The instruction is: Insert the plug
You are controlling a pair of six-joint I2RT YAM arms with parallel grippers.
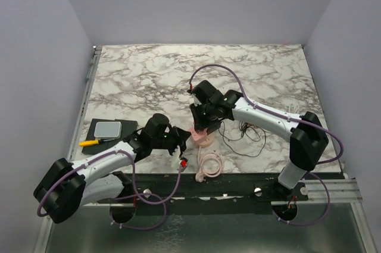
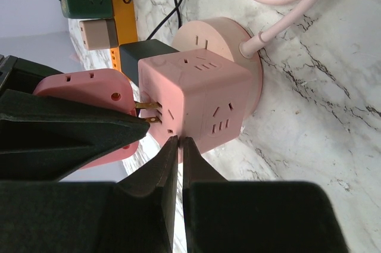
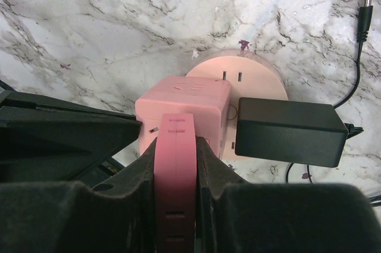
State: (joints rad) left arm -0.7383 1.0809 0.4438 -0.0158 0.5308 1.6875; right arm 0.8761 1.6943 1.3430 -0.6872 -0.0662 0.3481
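The white marble tabletop (image 1: 178,68) lies open in the top view's upper half; lower centre, a black rectangular adapter (image 3: 289,131) crowds the pink cube socket (image 3: 184,98).

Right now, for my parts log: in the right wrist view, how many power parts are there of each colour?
Pink: 3 (socket cube, round base, plug)
Black: 2 (adapter brick, barrel-tip lead)
Total: 5
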